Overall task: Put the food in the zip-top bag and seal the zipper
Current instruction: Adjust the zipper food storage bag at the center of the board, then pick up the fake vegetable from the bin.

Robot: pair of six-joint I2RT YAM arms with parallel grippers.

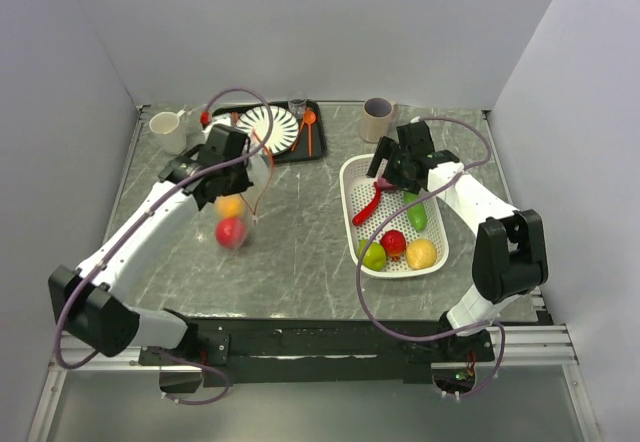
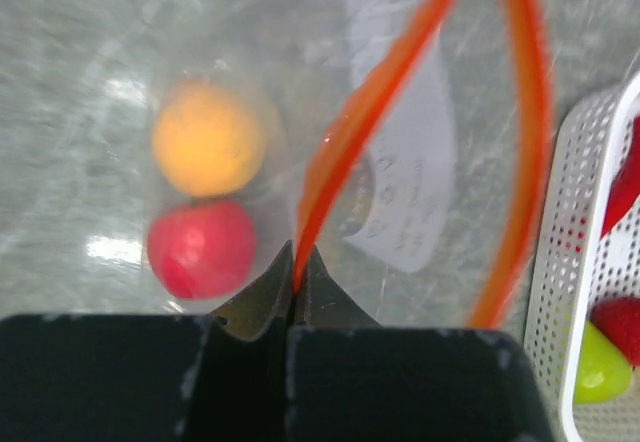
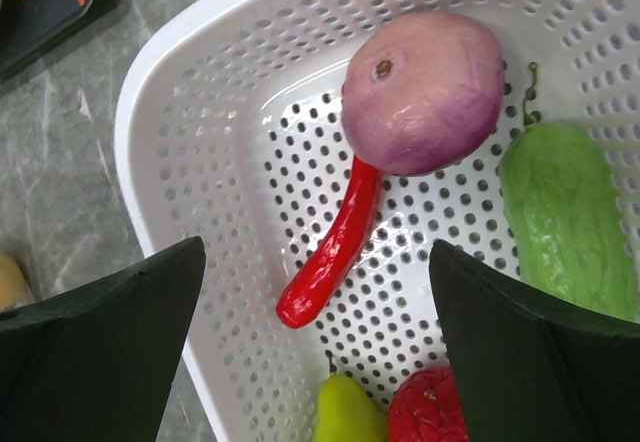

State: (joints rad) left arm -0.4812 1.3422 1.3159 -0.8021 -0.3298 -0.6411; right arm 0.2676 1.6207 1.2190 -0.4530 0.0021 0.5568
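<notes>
Right, starting nearest my arm bases: at the close end of the white basket [image 1: 349,177] I see a green pear [image 1: 373,254], a red piece [image 1: 394,241] and a yellow fruit [image 1: 421,253], none of them moved yet. Level with them on the left, the zip-top bag [image 2: 400,192] hangs down to the table [image 1: 300,272] with a red fruit [image 2: 200,248] and an orange fruit [image 2: 208,139] already inside, touching each other.

A little further out are my two grippers. The left gripper [image 2: 296,292] has its jaws pressed together on the zipper [image 2: 345,132], pinching one lip of it. The other lip curves away on the right side of the left wrist view, so the mouth stands open in a loop. The right gripper [image 3: 318,262] hovers over the basket with its jaws spread wide and nothing between them. Below it lie a red chili [image 3: 335,247], touching a purple onion [image 3: 425,92], and a green gourd [image 3: 565,217] just beside them.

By my count, two pieces are bagged and six wait in the basket, so I judge the loading about a quarter done, with the sealing not begun.

Farthest away sit a black tray [image 1: 226,119] with a plate [image 1: 268,127] and orange utensils [image 1: 309,127], a white mug [image 1: 168,130] and a tan cup [image 1: 378,119].
</notes>
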